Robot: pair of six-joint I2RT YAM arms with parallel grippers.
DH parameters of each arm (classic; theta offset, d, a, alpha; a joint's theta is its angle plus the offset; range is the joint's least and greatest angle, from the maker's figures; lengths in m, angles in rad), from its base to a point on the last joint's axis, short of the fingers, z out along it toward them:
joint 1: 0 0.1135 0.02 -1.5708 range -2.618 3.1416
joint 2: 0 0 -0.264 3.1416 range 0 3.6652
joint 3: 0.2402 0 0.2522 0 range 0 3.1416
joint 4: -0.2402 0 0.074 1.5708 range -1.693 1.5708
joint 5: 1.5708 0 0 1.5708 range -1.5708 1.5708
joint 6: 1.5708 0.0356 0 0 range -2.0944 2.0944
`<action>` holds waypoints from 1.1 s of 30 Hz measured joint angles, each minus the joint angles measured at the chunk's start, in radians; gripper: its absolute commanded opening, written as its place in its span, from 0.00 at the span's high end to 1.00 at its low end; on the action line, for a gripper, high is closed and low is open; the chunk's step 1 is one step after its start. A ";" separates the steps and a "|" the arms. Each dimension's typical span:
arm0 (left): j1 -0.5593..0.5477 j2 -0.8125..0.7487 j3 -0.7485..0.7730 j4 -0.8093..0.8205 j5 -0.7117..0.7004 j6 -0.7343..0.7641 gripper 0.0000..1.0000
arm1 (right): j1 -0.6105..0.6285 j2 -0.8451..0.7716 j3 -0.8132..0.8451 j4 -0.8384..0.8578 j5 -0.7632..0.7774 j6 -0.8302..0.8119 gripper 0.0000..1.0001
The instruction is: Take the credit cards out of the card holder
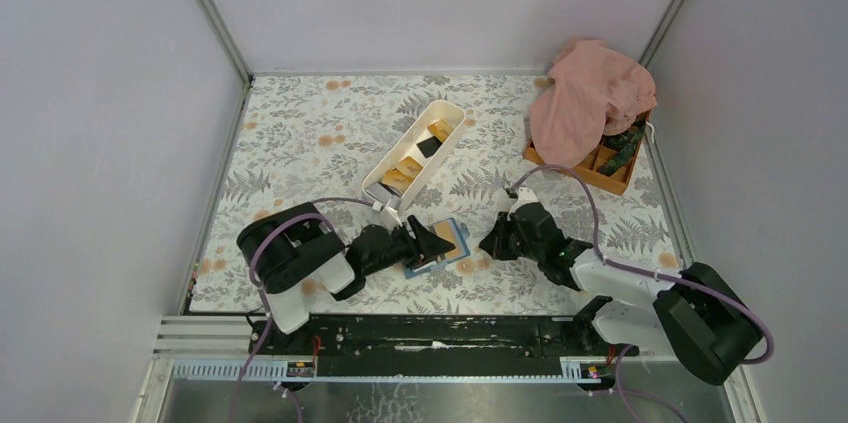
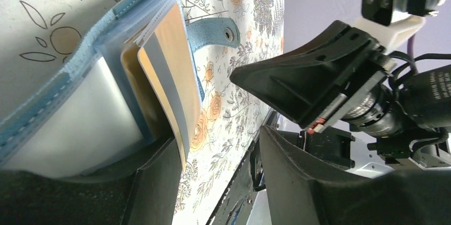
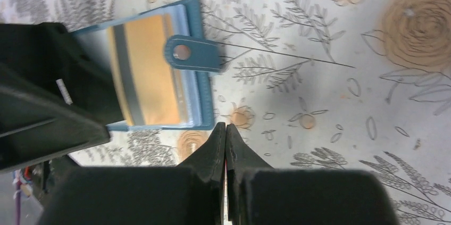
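My left tool (image 2: 218, 150) has its two fingers apart. The end of the blue card holder (image 2: 80, 102) sits right by one of them. The holder lies open on the tabletop (image 3: 330, 33), between my two arms. An orange card (image 2: 170, 60) sticks out of its pocket, with more cards tucked behind it. I am not holding anything yet. My right tool (image 3: 226, 129) has its fingers pressed together with nothing in them. Its tips are just beside the holder's edge, and I cannot tell if they touch it.

What could go wrong? The cards are thin and packed close. If I pinch too deep, I think I will grab two cards, or the pocket too. Then the whole holder would lift up with the card. Nothing pins the holder down, because my right tool is beside it, not on it, so it could slide or swing. If I pinch only the very edge, the card could slip and drop. The strap (image 3: 191, 53) with the snap might get in the way too.
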 measured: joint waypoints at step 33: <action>0.045 0.171 -0.020 0.266 0.097 -0.010 0.39 | 0.045 0.290 0.155 0.102 -0.107 -0.031 1.00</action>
